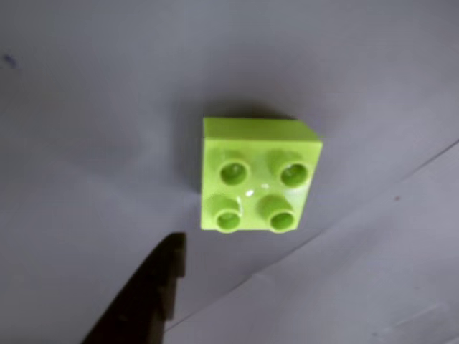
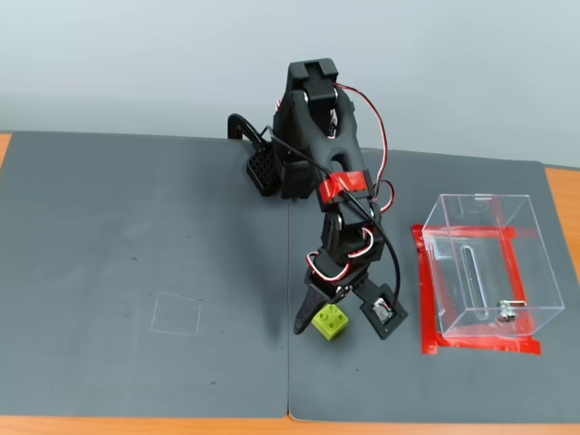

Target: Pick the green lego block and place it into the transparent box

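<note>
Item: green lego block (image 2: 331, 322), lime, four studs uppermost, was recorded resting on the dark mat of the table (image 2: 136, 272), near the front edge and a little right of the mat's central seam. Item: end effector (image 2: 337, 319), black, was noted lowered over the block with its jaws spread, one finger to the left of the brick and the other part to its right in the fixed view; nothing was held. In the wrist view the block (image 1: 257, 175) was seen unclamped, with a single dark fingertip (image 1: 154, 287) at lower left, apart from the brick's side. Item: transparent box (image 2: 489, 267), clear-walled with a small metal latch, was listed on red tape toward the right edge of the table, well apart from the block and apparently empty. Step judged in hand: the approach for the grasp, not yet closed. Next move judged to call for a slight further descent so that the fingers bracket the brick's sides, then closure, a lift, and a swing rightward over the box's open top.
</note>
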Tool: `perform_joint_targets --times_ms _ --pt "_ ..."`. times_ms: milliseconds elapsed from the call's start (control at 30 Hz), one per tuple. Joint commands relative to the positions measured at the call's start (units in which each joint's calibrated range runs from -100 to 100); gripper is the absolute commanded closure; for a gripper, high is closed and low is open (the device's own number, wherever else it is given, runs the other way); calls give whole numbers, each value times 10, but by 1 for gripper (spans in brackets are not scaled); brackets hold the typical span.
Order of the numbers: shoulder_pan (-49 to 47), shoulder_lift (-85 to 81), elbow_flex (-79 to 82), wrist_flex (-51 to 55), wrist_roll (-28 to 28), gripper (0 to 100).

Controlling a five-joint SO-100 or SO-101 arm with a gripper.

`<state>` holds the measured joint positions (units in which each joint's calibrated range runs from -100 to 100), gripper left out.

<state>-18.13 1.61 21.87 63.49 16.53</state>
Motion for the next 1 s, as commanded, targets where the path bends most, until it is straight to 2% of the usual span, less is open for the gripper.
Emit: perform_joint_targets --times_ms 0,367,967 --pt "1 6 -37 -2 -1 57" --pt "-1 78 -99 -2 0 57" --pt "-15 118 -100 6 1 57"
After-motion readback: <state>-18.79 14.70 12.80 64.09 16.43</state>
